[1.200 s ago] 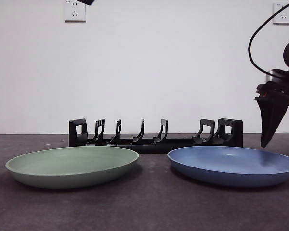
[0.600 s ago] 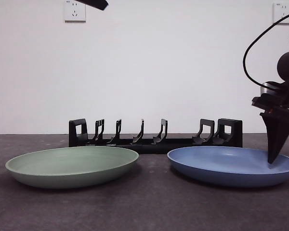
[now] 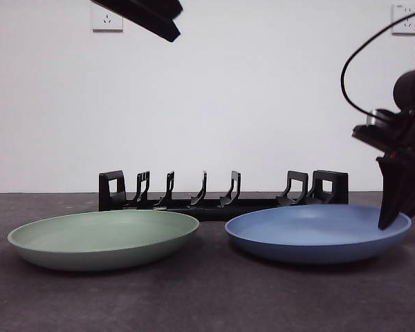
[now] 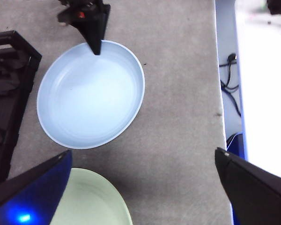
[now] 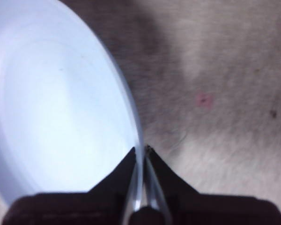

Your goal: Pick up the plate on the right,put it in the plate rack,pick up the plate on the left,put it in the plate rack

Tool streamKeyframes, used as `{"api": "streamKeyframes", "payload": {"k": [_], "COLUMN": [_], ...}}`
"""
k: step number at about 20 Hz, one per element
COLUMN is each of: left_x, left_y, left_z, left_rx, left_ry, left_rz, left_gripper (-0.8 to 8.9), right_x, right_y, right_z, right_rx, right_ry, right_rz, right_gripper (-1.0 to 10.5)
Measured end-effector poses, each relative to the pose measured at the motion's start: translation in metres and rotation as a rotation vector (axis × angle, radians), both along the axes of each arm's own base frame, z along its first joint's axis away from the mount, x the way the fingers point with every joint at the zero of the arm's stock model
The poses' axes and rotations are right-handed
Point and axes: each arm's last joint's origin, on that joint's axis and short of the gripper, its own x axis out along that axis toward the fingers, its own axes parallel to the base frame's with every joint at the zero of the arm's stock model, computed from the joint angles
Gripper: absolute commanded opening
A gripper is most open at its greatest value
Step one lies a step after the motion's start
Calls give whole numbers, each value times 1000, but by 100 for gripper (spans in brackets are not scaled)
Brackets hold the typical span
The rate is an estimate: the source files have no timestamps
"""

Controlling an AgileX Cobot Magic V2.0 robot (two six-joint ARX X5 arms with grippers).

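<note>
The blue plate (image 3: 311,235) lies on the right of the table, its right edge raised a little. My right gripper (image 3: 394,216) is shut on that rim; the right wrist view shows the thin rim of the plate (image 5: 51,108) pinched between the two black jaws of the gripper (image 5: 140,152). The green plate (image 3: 104,236) rests flat on the left. Behind both plates stands the plate rack (image 3: 221,197), with nothing in it. My left gripper (image 3: 159,21) hangs open high above, at the upper left. Its view looks down on the blue plate (image 4: 89,93), the green plate (image 4: 91,199) and the rack (image 4: 4,93).
A white wall with two power outlets (image 3: 107,17) stands behind the table. In the left wrist view the table edge (image 4: 220,93) runs past the plates, with cables (image 4: 229,70) on the floor beyond it.
The right gripper has come down and shut on the blue plate's right rim. The plate has slid left and its right edge has risen. The left arm has come further into the front view.
</note>
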Motion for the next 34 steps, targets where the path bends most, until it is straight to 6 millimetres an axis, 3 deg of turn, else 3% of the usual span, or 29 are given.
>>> {"api": "streamKeyframes", "payload": {"k": [2,6,10,15,16,21,24,34], "left_x": [-3,-9,-12,-11,-11,-11,-11,-16], "left_y": [-6,-22,-35,-42,-43,-42,-42,-44], "left_z": [-3,-7,-6,-13,-14,-14,-15,-18], "left_rx": [44,124,160,211,214,217,218,244], "left_ry": [-46,-198,-362,-398,-399,-393,-373,-376], "left_rz": [-28,-89,-135,-187,-189,-184,-188,-249], "left_gripper": [648,648,618,591,575,134,15,-8], "right_x": [-8,-33,-58,-86,-89,-93,-92,-90], "right_y": [0,1,6,21,24,29,29,28], "right_z": [17,70,95,125,128,131,131,131], "right_rx": [19,89,131,201,206,212,212,158], "right_ry": [-21,-90,-82,-162,-175,-174,-177,-206], "right_rz": [-2,13,42,121,132,139,136,125], "right_gripper": [-17,-17,-17,-17,-17,-17,-17,-16]}}
